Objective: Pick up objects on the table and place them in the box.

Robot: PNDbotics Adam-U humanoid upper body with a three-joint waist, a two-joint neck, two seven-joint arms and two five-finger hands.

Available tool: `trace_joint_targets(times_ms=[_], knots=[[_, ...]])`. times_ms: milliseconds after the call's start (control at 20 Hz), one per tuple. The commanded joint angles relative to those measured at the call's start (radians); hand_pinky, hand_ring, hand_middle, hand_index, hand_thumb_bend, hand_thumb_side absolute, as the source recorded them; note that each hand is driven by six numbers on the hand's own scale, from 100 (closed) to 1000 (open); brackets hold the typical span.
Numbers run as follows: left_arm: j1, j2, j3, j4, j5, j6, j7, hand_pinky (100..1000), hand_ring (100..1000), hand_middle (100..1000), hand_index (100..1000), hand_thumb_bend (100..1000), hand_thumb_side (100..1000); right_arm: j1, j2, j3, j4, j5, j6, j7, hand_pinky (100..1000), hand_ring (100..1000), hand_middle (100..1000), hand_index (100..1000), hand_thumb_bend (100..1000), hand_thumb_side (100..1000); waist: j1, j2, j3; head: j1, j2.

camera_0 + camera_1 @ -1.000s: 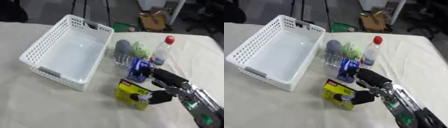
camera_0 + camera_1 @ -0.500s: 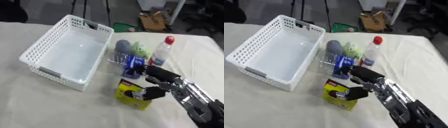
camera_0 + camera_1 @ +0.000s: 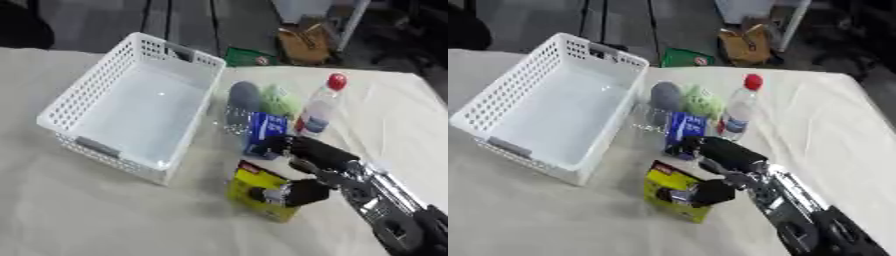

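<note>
My right hand (image 3: 302, 167) reaches in from the lower right over a yellow packet (image 3: 261, 192) on the table. Its thumb is on the packet's near side and its fingers arch above the far side. A clear bottle with a blue label lies just behind the hand. Behind that are a grey ball-like thing (image 3: 244, 95), a light green one (image 3: 279, 100) and a clear bottle with a red cap (image 3: 320, 106). The white basket (image 3: 131, 105) stands to the left with nothing in it. My left hand does not show.
The clear part of the blue-labelled bottle (image 3: 234, 120) lies towards the basket. Beyond the table's far edge are a cardboard box (image 3: 304, 42) and a green thing (image 3: 246, 56) on the floor. Bare cloth spreads at the front left.
My right hand has moved left and forward over the yellow packet, still open. The packet has stayed in place. The whole view has shifted a little too.
</note>
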Motion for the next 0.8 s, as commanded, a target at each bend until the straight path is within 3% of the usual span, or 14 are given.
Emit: trace_joint_targets(times_ms=[50, 800], knots=[[-0.008, 0.021, 0.003, -0.018, 0.002, 0.0, -0.005, 806, 799, 780, 782, 100, 703, -0.008, -0.039, -0.012, -0.024, 0.019, 0.002, 0.0, 914, 952, 787, 909, 556, 910, 0.008, -0.015, -0.004, 0.001, 0.0], [-0.015, 0.021, 0.001, -0.018, 0.003, -0.001, -0.007, 805, 800, 777, 780, 100, 703, -0.001, -0.05, -0.014, -0.033, 0.027, 0.029, 0.004, 909, 947, 771, 888, 561, 897, 0.008, -0.003, -0.008, -0.001, -0.011]])
